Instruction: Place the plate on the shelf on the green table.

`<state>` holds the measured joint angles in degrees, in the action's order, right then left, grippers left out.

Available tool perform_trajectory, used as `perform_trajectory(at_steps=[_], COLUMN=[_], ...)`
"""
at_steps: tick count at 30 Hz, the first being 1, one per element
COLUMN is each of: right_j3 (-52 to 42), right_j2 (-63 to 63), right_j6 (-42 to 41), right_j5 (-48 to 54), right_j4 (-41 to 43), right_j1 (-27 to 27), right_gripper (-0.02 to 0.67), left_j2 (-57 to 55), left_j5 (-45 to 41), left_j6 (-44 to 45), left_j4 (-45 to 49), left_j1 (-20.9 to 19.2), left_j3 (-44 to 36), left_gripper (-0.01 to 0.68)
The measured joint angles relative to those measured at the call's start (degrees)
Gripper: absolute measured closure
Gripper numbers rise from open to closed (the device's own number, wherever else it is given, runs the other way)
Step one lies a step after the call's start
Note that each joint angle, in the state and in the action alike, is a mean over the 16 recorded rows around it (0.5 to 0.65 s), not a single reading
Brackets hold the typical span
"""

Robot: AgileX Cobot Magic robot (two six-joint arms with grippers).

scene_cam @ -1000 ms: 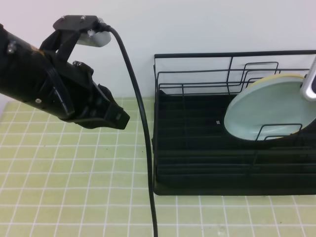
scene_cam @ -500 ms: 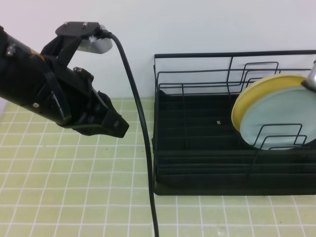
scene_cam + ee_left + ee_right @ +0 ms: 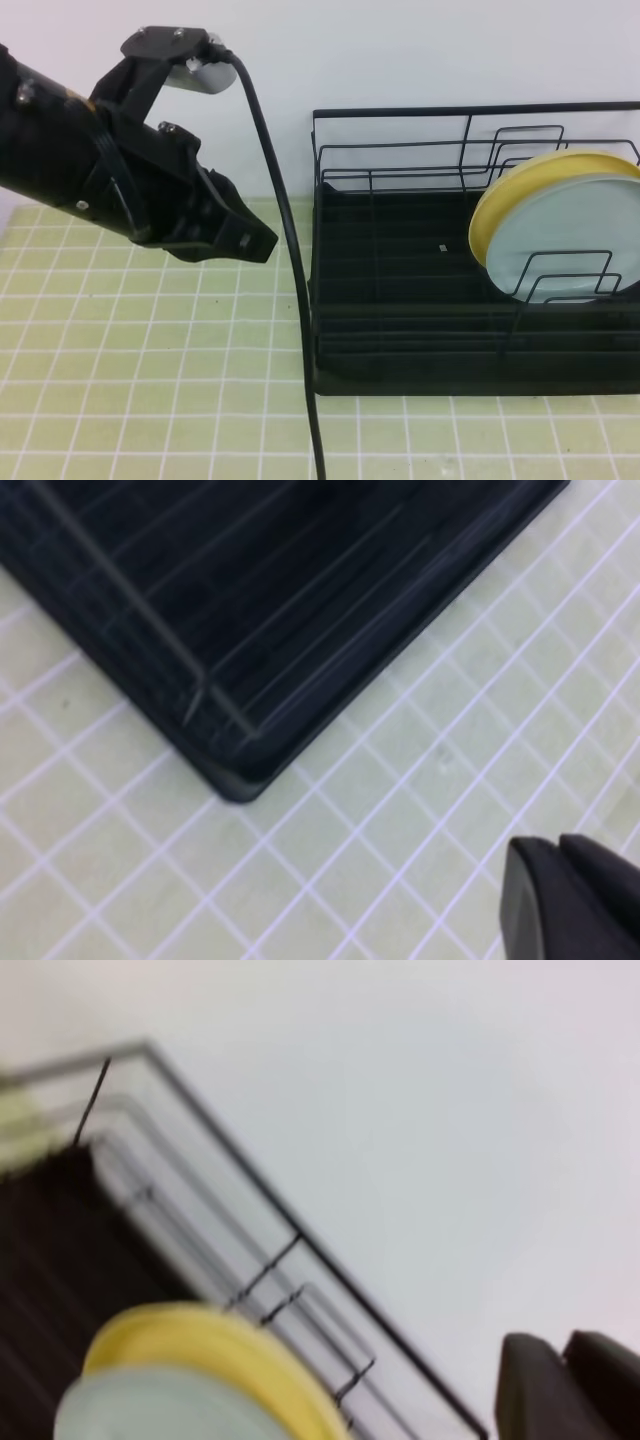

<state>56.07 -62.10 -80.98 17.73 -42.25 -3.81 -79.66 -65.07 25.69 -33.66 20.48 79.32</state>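
Observation:
The pale blue plate stands on edge in the right end of the black wire shelf, leaning back on a yellow plate. The shelf sits on the green table. No gripper touches the plate. My left gripper hovers shut above the tiles, left of the shelf; in the left wrist view its tips are together near the shelf's tray corner. The right gripper shows only in its wrist view, tips together and empty, above the plate and shelf rails.
A black cable hangs from the left arm and runs down just in front of the shelf's left edge. A white wall stands behind the shelf. Tiled surface stretches left of and in front of the shelf.
The plate, held tilted by the right gripper a second ago, now rests against the yellow plate. The right gripper has left the exterior view. My left arm has drifted slightly right.

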Motion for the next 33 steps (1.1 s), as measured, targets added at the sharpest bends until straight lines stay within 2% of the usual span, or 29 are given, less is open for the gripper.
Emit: perform_trajectory(at_steps=[3, 6, 14, 20, 26, 33], right_j3=[-1.62, -4.19, -15.35, -24.75, -31.96, -36.14], right_j2=[5.59, 11.64, 28.71, 40.62, 49.52, 54.75], right_j6=[4.05, 8.57, 21.00, 27.93, 30.99, 33.49], right_j5=[1.05, 2.36, 6.89, 10.50, 11.73, 12.14], right_j4=[0.19, 0.32, 0.99, 1.91, 4.17, 5.64], right_j1=[0.02, 0.02, 0.02, 0.02, 0.02, 0.02], right_gripper=[0.611, 0.647, 0.651, 0.651, 0.652, 0.652], left_j2=[0.02, 0.55, 5.39, 14.31, 25.65, 35.40], left_j5=[0.74, 2.13, 11.13, 25.16, 38.68, 46.79], left_j6=[0.85, 1.39, 2.43, 3.68, 4.75, 4.83], left_j4=[-0.59, -0.77, 0.74, 1.22, -0.23, -5.19], left_j1=[0.10, 0.27, 0.73, 0.88, 0.89, 0.89], left_j3=[-0.17, -0.92, -7.79, -19.28, -33.91, -47.40], left_gripper=[0.673, 0.673, 0.673, 0.673, 0.673, 0.673])
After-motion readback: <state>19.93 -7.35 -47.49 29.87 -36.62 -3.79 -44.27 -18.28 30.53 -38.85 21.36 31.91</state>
